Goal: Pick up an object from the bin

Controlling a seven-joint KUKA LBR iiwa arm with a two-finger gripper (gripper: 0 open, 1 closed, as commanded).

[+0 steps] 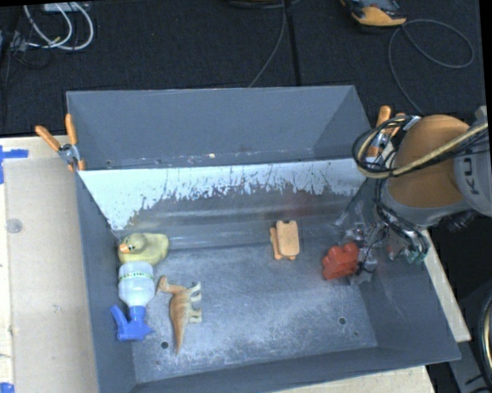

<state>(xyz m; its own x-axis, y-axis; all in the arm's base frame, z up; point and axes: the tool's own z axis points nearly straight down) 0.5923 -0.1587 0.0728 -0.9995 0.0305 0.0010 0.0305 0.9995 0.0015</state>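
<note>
My gripper [367, 254] is low at the bin's right wall, under the orange-covered wrist. A small red lumpy thing [339, 261] lies on the floor right against the gripper's left side; whether it is gripped is hidden. A tan, orange-edged oblong piece [285, 239] lies further left, near the back wall and apart from the gripper.
At the bin's left side lie a yellow rubber duck [144, 246], a small clear bottle with a blue cap [134, 298] and a tan toy dinosaur [182, 308], close together. The arm and its cables hang over the right rim.
</note>
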